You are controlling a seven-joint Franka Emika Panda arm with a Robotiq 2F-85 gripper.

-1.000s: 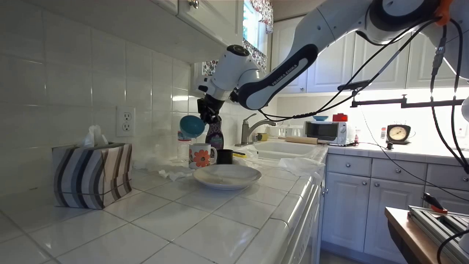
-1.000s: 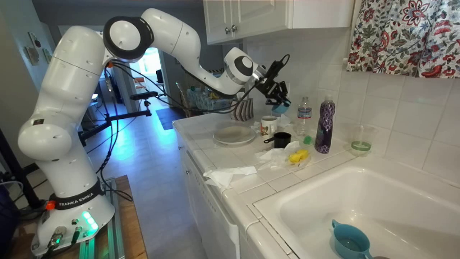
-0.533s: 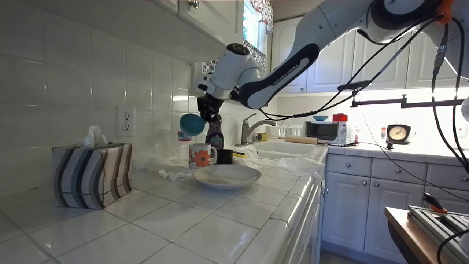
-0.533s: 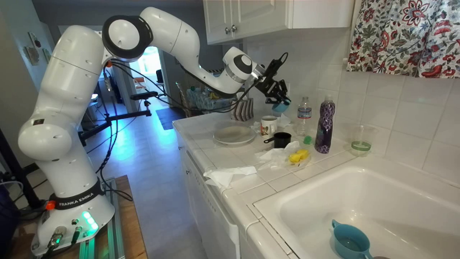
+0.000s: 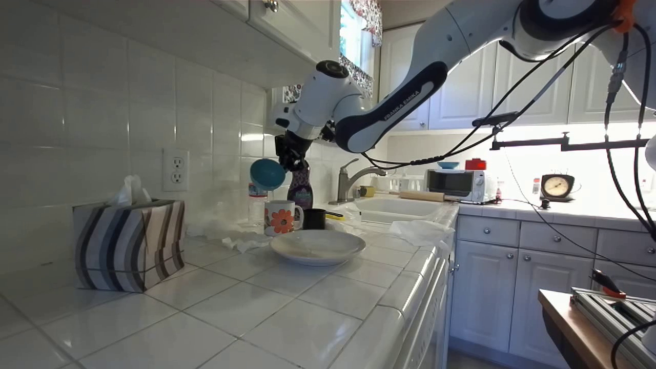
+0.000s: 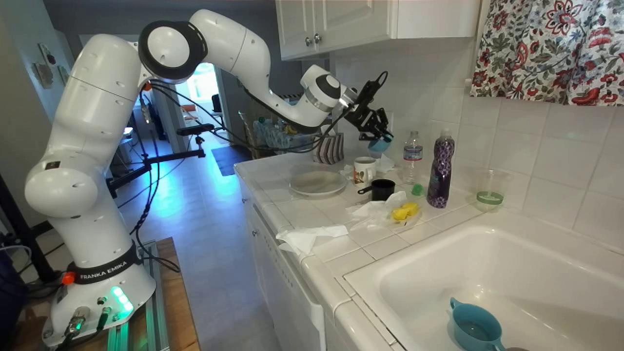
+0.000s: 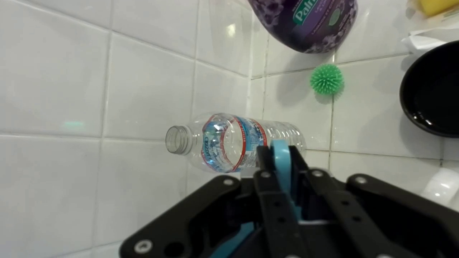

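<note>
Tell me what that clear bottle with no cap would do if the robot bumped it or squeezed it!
The clear bottle would probably tip easily, since it stands tall and narrow. It's likely light, because no water shows inside. Squeezed, its thin-looking, ridged sides might crinkle and bend.

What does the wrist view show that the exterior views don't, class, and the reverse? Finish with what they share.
Only the wrist view: readable "Palm" lettering on the purple bottle. Only the exterior views: the arm, plate, tissue box and sink. Shared: the jaws, closed on a blue cup, plus water bottle, purple bottle and black cup.
</note>
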